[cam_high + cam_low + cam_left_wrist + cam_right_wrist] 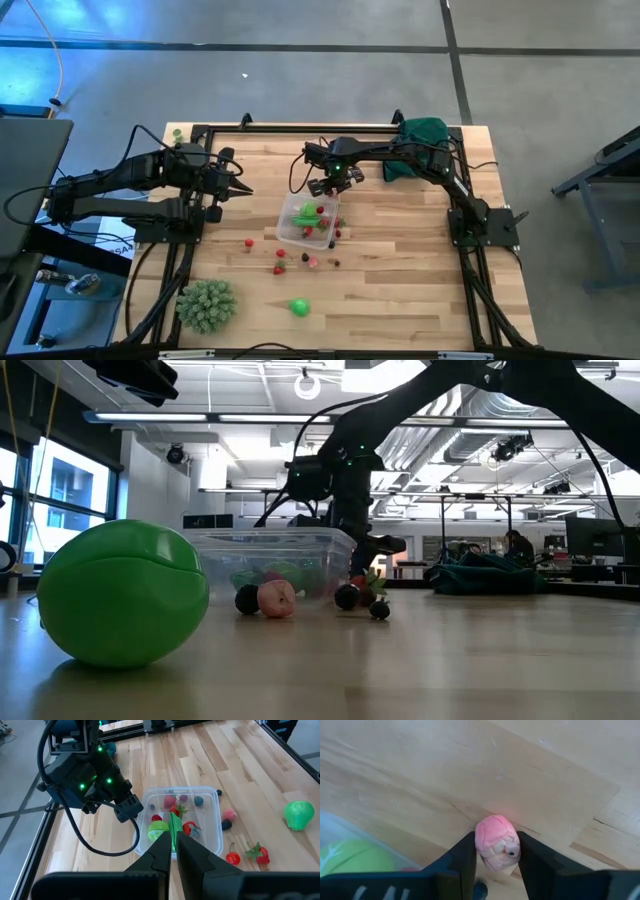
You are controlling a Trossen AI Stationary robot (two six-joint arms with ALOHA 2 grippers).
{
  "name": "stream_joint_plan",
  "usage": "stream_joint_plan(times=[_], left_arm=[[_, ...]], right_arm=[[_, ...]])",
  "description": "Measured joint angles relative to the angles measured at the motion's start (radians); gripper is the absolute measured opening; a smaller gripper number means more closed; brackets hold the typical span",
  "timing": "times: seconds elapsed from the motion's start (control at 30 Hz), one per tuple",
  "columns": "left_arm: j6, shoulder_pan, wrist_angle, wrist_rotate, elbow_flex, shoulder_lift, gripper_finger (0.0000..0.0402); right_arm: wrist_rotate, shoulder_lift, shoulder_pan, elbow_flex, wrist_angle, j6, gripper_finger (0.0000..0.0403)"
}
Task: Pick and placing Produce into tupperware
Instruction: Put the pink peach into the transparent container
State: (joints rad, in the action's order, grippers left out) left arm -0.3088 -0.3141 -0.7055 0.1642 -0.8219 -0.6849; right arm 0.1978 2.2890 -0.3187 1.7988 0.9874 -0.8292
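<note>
Resting off to the left side of the table, the left gripper has its two pointed fingers pressed together on nothing; it looks parked clear so the other arm has room.

Near the front left corner sits a large spiky pale-green ball, bristly all over. Just right of it lies a smooth bright green piece, rounded and glossy with a seam across it in the low view; likely hard plastic that would roll if nudged.

Scattered produce lies on the bare wood between ball and container: small red, pink and dark bits, some with leafy green tops, all loose and apart.

The tupperware stands mid-table, clear thin-walled plastic with rounded corners, open on top. Several pieces are already inside, red, green and bluish; the walls show them through.

The right gripper hangs at the container's far edge. In its wrist view the dark flat fingers touch both flanks of a pink lumpy piece, matte and wrinkled like a small berry, sitting on the pale planks just beside the container wall. Jaws narrow, closed against it; judged to be the pick, lift not yet made.

A crumpled dark green cloth lies at the far right corner.
</note>
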Motion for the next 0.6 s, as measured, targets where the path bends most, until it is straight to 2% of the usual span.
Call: stream_joint_plan(times=[0.2,0.4,0.6], left_arm=[[0.0,0.0,0.0,0.0,0.0,0.0,0.0019],[0.0,0.0,0.0,0.0,0.0,0.0,0.0019],[0.0,0.0,0.0,0.0,0.0,0.0,0.0019]], right_arm=[[-0.02,-0.019,0.001,-0.003,-0.009,0.027,0.0117],[-0.07,-0.097,0.001,-0.002,0.015,0.07,0.0116],[-0.096,-0.198,0.01,-0.001,0.015,0.218,0.0116]])
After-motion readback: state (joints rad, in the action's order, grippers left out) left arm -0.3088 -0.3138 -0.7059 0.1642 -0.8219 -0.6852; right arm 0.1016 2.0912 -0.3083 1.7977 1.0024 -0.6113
